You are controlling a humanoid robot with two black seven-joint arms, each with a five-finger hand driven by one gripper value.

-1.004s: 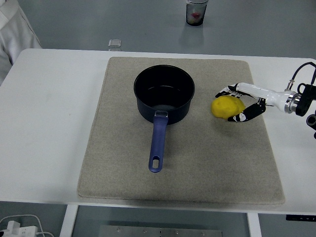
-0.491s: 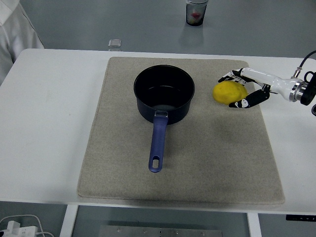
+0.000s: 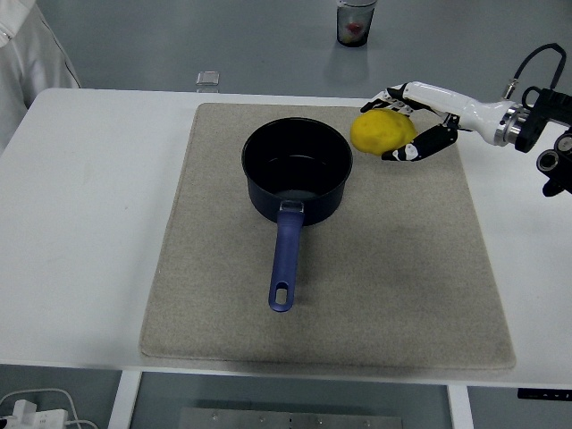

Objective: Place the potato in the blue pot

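We see the right hand (image 3: 407, 121) grasping the potato (image 3: 382, 130) with fingers wrapped around it, holding it just right of the blue pot (image 3: 297, 170), near its far rim. Risks, in our judgement: the rounded potato may slip from the partial finger wrap; an early release would drop it on the mat (image 3: 375, 295); a low approach could strike the rim and shift the pot. Count: one potato, one pot, one mat, one cup (image 3: 356, 21) at far centre.

No readable text, no labels, no brand marks, no numbers, no signs on the blue pot (image 3: 298, 172), the mat (image 3: 393, 286) or the worktop (image 3: 89, 223)
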